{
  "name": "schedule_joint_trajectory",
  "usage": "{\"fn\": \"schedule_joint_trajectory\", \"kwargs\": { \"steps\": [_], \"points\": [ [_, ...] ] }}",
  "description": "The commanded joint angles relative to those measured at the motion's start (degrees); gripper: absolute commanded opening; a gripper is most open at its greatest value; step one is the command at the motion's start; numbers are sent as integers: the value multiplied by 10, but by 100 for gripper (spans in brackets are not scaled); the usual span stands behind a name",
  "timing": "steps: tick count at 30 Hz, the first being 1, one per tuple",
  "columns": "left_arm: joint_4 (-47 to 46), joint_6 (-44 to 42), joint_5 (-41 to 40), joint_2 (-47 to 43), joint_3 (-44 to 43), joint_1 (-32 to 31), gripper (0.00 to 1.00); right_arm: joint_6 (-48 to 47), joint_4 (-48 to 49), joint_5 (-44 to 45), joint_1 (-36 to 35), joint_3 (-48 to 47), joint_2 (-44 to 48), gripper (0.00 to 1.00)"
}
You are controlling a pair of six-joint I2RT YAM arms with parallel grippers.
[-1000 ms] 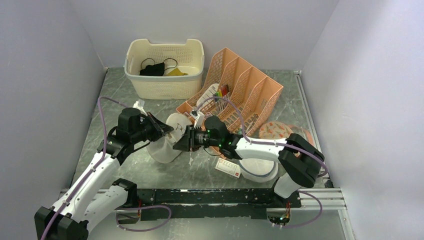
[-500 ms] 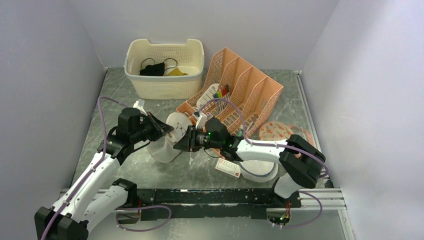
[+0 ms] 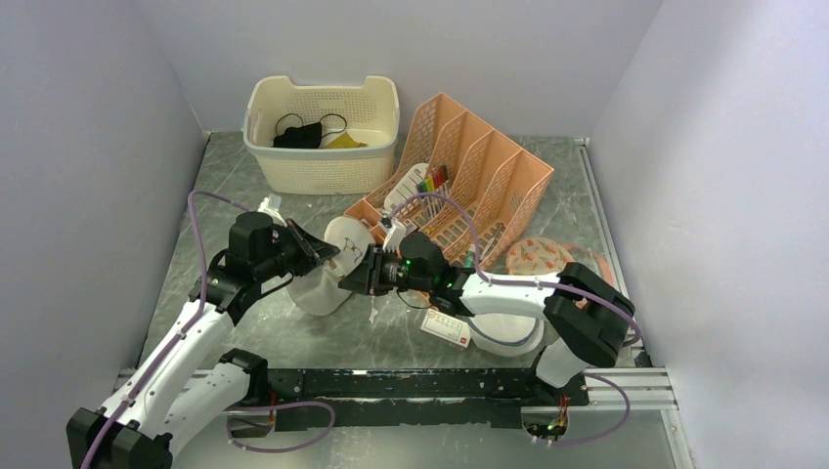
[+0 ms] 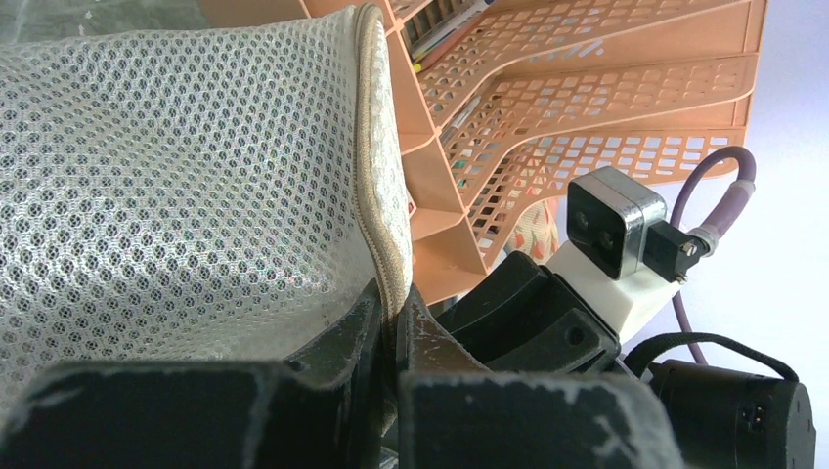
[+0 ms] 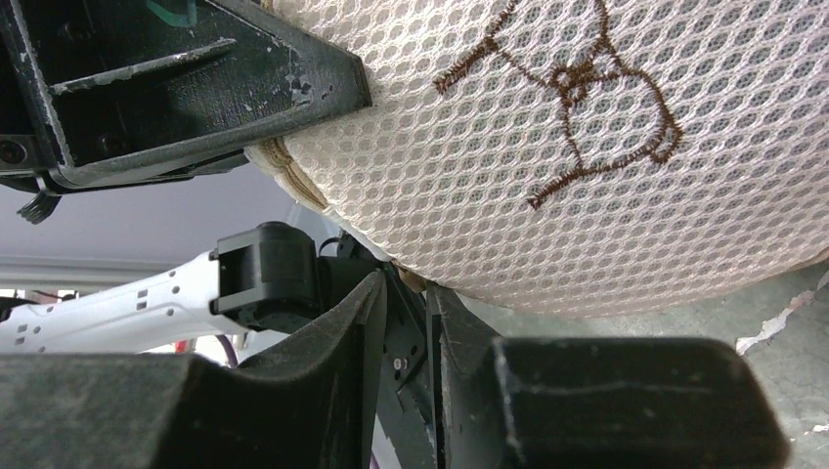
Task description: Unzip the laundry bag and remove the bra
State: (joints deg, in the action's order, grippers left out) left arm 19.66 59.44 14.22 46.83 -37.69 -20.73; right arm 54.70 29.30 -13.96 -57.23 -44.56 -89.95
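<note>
The laundry bag [image 3: 327, 274], white mesh with beige zipper rim, is held up off the table between both grippers. My left gripper [image 3: 321, 256] is shut on the beige rim [image 4: 379, 195], with the mesh wall [image 4: 176, 176] to its left. My right gripper [image 3: 352, 278] is at the bag's lower edge, jaws nearly closed at the rim. The right wrist view shows the bag's face [image 5: 606, 195] with a brown stitched figure and the left gripper's fingers [image 5: 196, 88] above. The bra is hidden.
A cream basket [image 3: 323, 161] at the back holds a black looped cloth [image 3: 298, 134]. An orange file rack [image 3: 469, 186] stands just behind the grippers. A white mesh disc [image 3: 508, 337] and a small card [image 3: 446, 329] lie under the right arm.
The right wrist has shifted slightly and its cable has barely moved. The bag stays held between both grippers; the left arm has barely moved.
</note>
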Motion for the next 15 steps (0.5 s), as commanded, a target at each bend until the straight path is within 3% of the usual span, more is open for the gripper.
{"fn": "schedule_joint_trajectory", "kwargs": {
  "steps": [1, 10, 15],
  "points": [
    [-22, 15, 39, -10, 5, -3, 7, 10, 36, 61, -8, -6, -7, 22],
    [-21, 16, 39, -13, 5, -3, 7, 18, 34, 124, -27, -15, -20, 21],
    [-15, 14, 36, -17, 3, -3, 7, 11, 20, 149, -30, -17, -19, 12]
  ]
}}
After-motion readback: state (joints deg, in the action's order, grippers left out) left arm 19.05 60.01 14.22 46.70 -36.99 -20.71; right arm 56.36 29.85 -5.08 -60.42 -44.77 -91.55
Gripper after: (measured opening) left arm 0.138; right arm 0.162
